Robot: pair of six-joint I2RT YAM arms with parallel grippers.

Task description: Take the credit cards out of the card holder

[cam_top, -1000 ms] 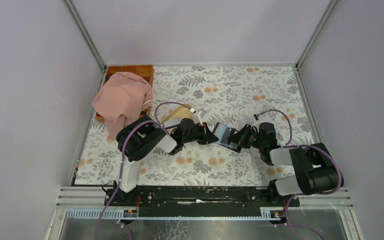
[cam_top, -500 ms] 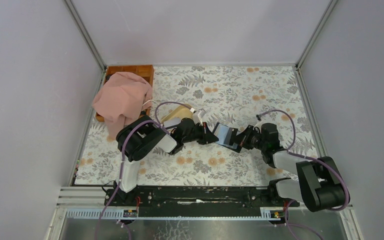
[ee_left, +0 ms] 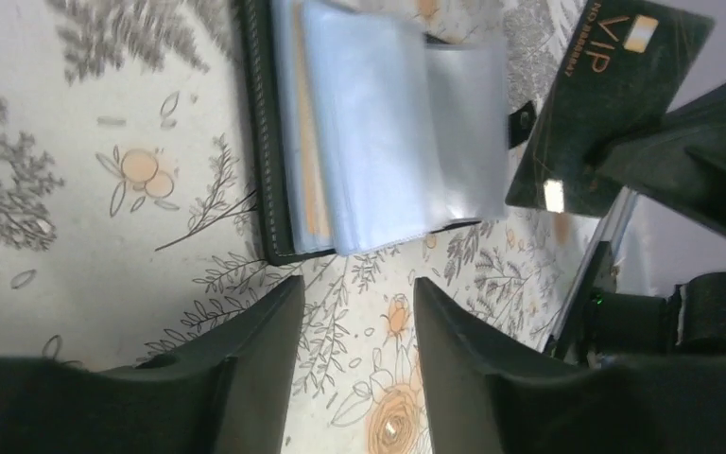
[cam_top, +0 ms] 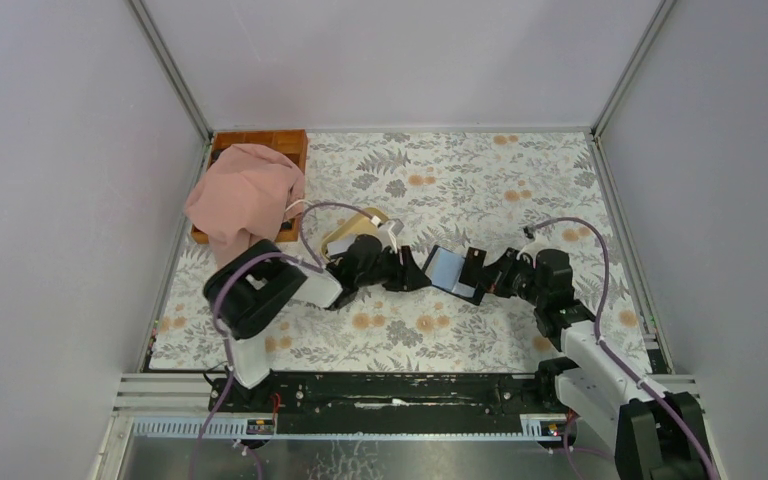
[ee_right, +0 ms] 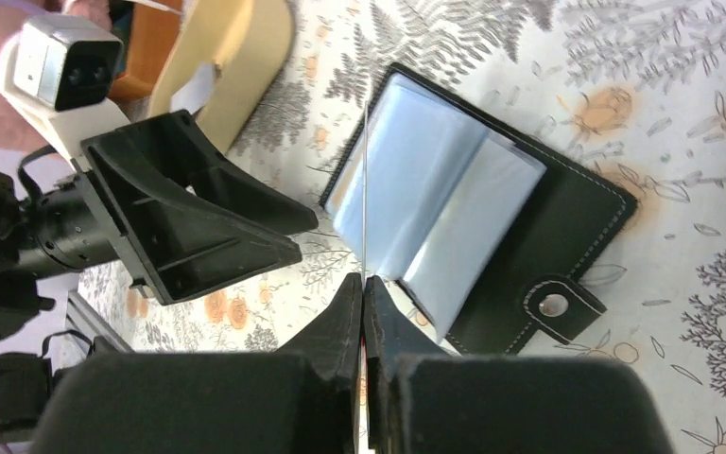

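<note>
The table (cam_top: 520,180) is covered in a smooth cloth printed with leaves and flowers. That is the main hazard, I judge, because the card holder (ee_right: 548,222) lies open and unheld at the middle of it, between the two arms, and would slide at any drag. The left gripper (ee_left: 357,288) hovers just beside the holder's near edge, its jaws a little apart with nothing between them. A careless move there could shove the holder or catch its rim. The right gripper (ee_right: 363,288) is pinched tight on one credit card (ee_left: 591,104), held up beside the holder's far edge. I cannot tell whether the card's lowest corner is quite free. If it catches a sleeve, the light holder may lift or be tugged along with it. The grip looks to sit near one end of the card, so the card may also pivot or slip between the hard fingers. As for materials, a soft pink cloth (cam_top: 245,200) is heaped over a wooden tray (cam_top: 285,140) at the far left corner. A beige dish (ee_right: 232,47), smooth and rounded, stands behind the left gripper. The holder is black stitched leather, squarish and flat. Its sleeves (ee_right: 435,203) are thin blue-grey plastic, limp and fanned like pages. The card is stiff, glossy and black with gold lettering, and seen edge-on it is a mere line. A small round metal stud (ee_right: 554,305) sits on the holder's tab.
</note>
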